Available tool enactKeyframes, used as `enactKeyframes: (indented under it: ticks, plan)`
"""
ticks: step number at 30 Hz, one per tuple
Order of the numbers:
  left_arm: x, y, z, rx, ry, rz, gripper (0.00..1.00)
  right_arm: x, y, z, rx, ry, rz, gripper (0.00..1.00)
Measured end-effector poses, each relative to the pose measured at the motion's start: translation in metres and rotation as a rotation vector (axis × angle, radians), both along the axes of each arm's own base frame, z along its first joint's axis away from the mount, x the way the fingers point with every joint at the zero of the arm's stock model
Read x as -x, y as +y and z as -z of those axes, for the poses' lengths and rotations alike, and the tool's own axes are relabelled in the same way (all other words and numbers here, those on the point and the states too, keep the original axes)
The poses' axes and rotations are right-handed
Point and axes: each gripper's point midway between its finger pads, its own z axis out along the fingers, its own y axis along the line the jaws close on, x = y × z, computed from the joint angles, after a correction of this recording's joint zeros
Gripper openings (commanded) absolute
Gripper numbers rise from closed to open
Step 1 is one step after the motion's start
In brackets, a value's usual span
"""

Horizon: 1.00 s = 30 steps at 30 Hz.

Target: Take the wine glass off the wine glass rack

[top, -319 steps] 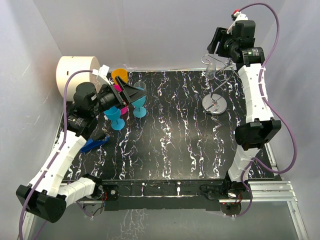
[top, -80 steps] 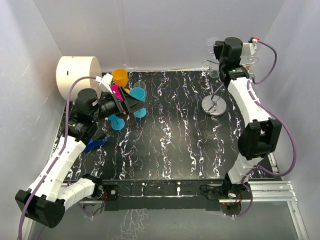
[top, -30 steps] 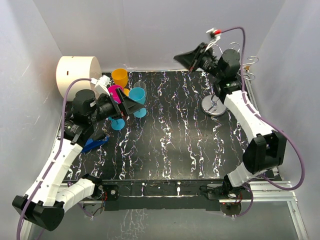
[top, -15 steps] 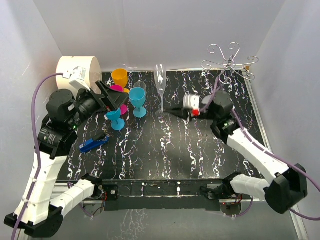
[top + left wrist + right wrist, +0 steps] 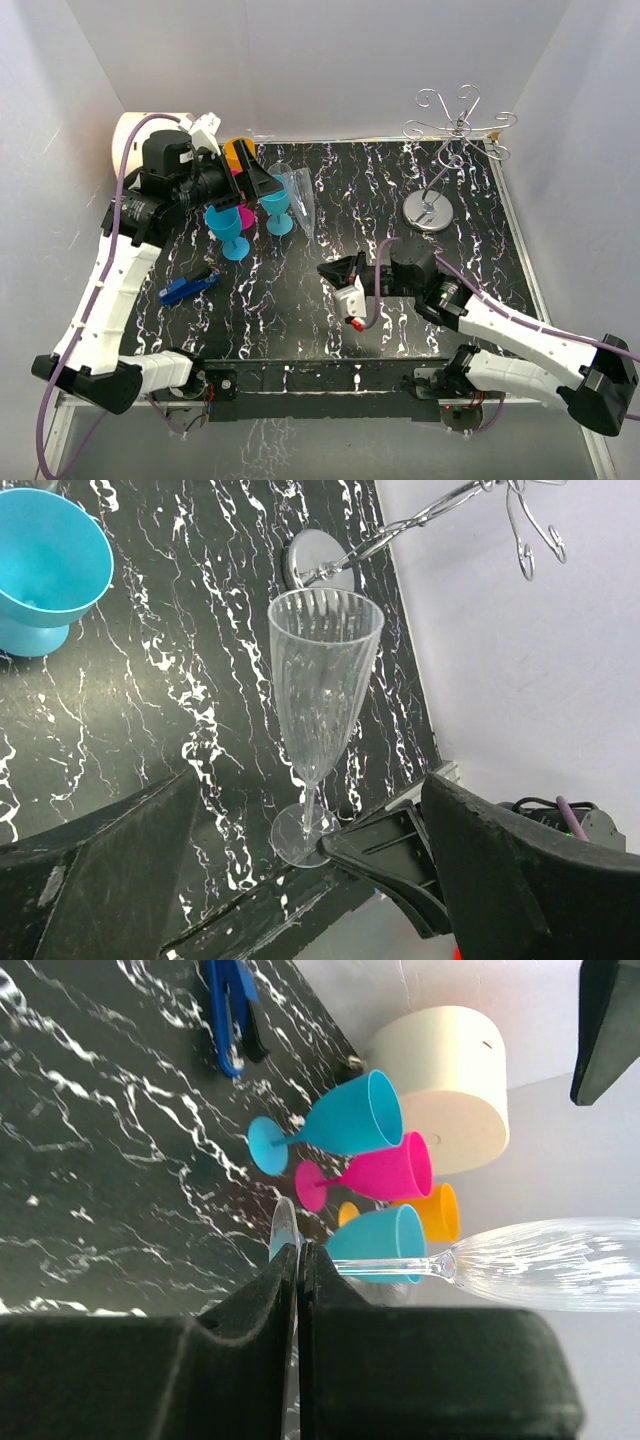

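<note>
Your right gripper (image 5: 298, 1252) is pinched shut on the foot of the wine glass (image 5: 322, 680), held mid-table, well clear of the bare wine glass rack (image 5: 428, 212) at far right. The left gripper (image 5: 265, 187) gapes empty. A handover to it likely comes next.

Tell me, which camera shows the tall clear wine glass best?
Left wrist: the tall clear wine glass stands whole, rim to foot. The top view shows it small; the right wrist's fingers partly cover its foot.
</note>
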Motion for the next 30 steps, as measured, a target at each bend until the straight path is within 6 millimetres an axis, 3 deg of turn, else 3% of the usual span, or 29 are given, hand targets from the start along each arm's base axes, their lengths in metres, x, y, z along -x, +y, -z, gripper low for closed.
enactKeyframes:
  ticks: [11, 16, 21, 30]
  plan:
    - [0.007, 0.008, -0.032, -0.044, -0.064, 0.019, 0.74, -0.001, -0.006, 0.033, 0.179, -0.316, 0.067, 0.0]
    - [0.0, 0.006, -0.018, -0.077, -0.024, 0.033, 0.67, 0.002, -0.01, 0.04, 0.234, -0.427, 0.084, 0.0]
    - [-0.005, 0.001, -0.003, -0.095, 0.021, 0.068, 0.58, 0.001, -0.012, 0.033, 0.26, -0.522, 0.105, 0.0]
    - [0.003, -0.006, 0.004, -0.084, 0.047, 0.133, 0.45, -0.004, -0.014, 0.029, 0.303, -0.655, 0.129, 0.0]
